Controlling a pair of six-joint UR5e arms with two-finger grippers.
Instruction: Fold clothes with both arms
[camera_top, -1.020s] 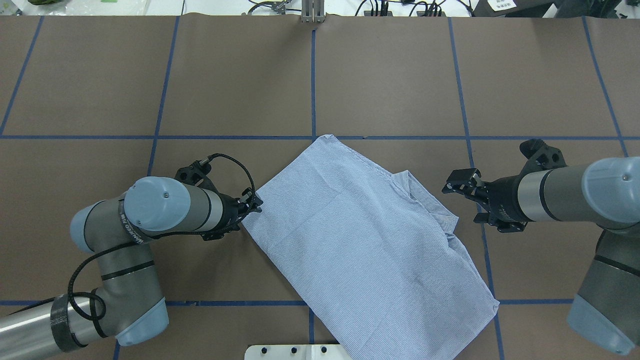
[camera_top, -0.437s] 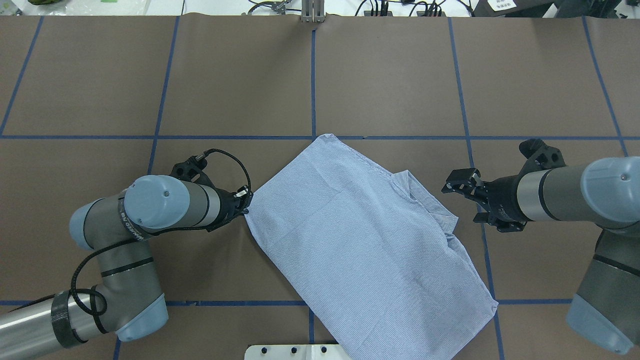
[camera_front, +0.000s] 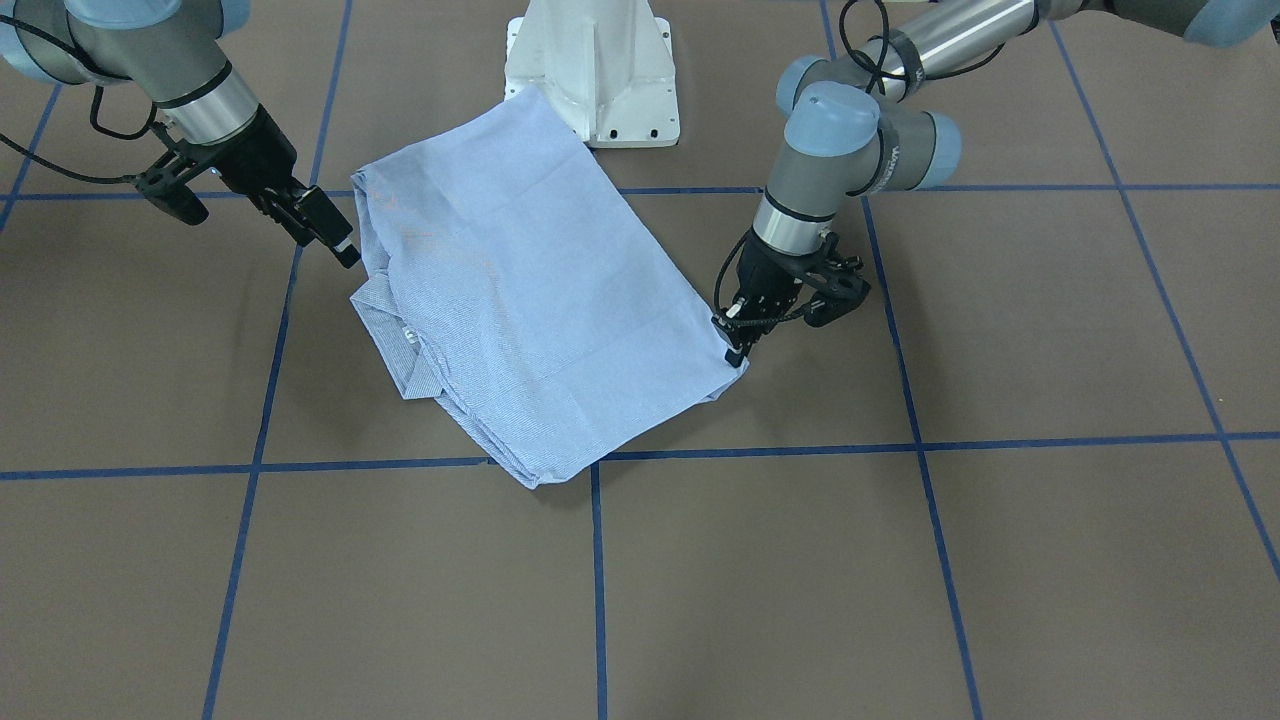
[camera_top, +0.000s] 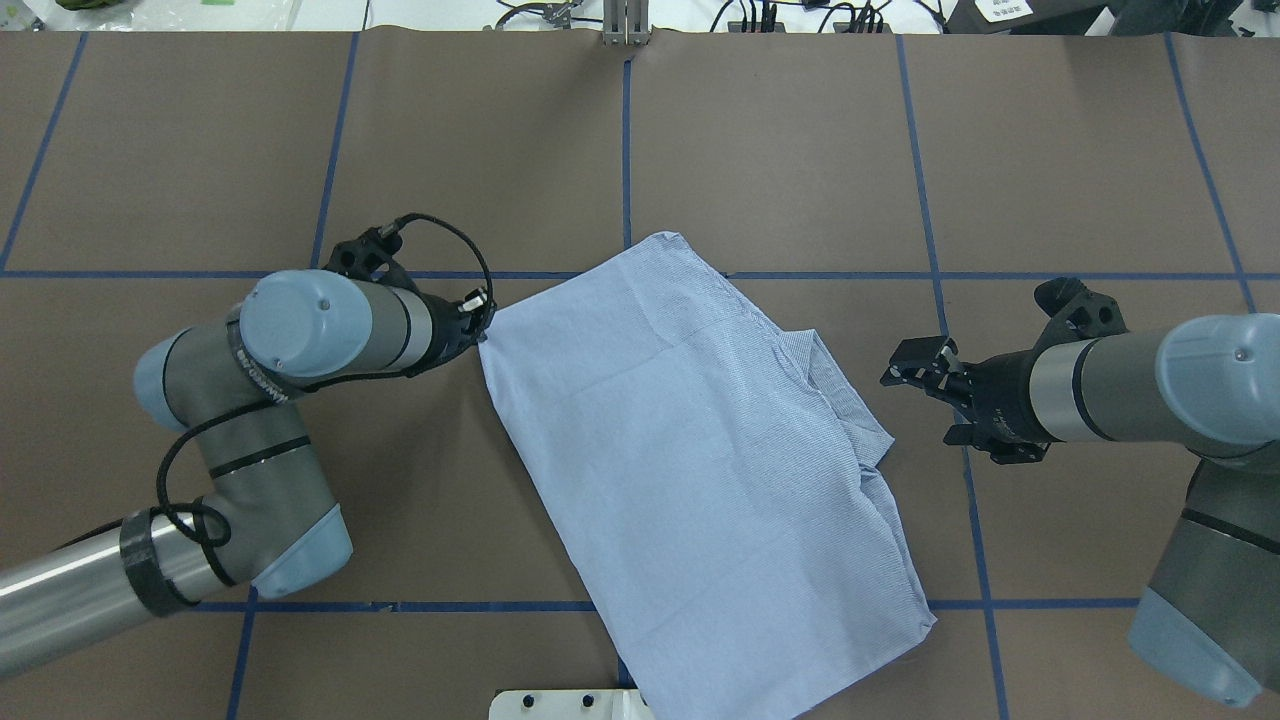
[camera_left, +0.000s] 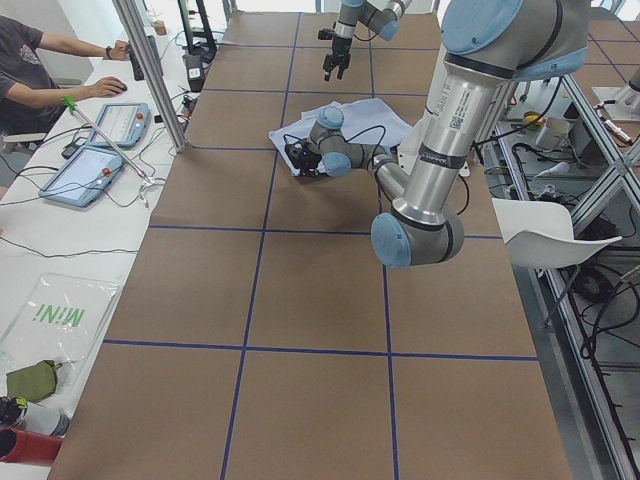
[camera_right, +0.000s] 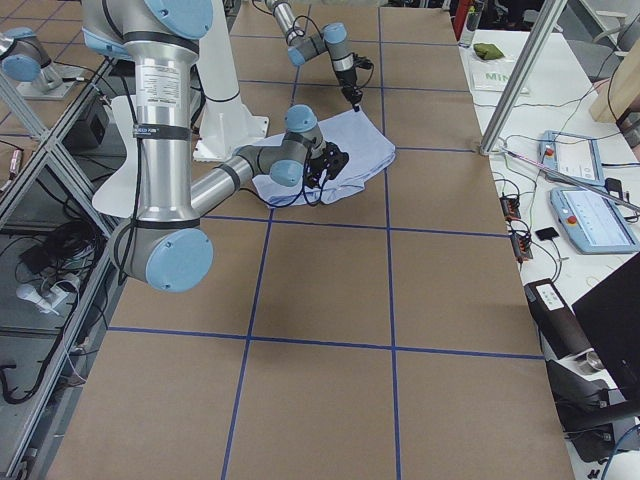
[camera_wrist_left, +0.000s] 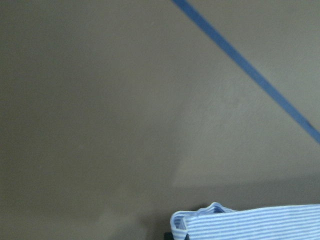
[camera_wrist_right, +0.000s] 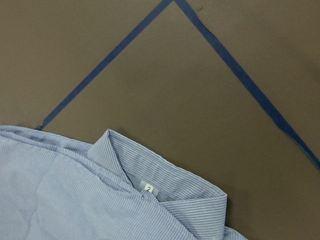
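The light blue-and-white striped shirt (camera_top: 700, 470) lies folded on the brown table, slanting from the far middle toward the near edge. Its collar (camera_top: 850, 415) with a small white label (camera_wrist_right: 148, 189) points toward my right arm. My left gripper (camera_top: 483, 325) is shut on the shirt's left far corner; that corner shows in the left wrist view (camera_wrist_left: 240, 222) and the front view (camera_front: 738, 345). My right gripper (camera_top: 925, 400) is open and empty, just right of the collar, apart from it. In the front view the right gripper (camera_front: 265, 230) hangs above the table beside the shirt (camera_front: 520, 290).
The white pedestal base (camera_front: 590, 70) stands at the near table edge, touching the shirt's hem. Blue tape lines (camera_top: 625, 150) grid the table. Cables lie along the far edge (camera_top: 760, 15). An operator (camera_left: 40, 60) and tablets (camera_left: 95, 150) are beside the table.
My left gripper has moved toward the far side with the shirt's corner, turning the shirt slightly. The right gripper has stayed put, open.
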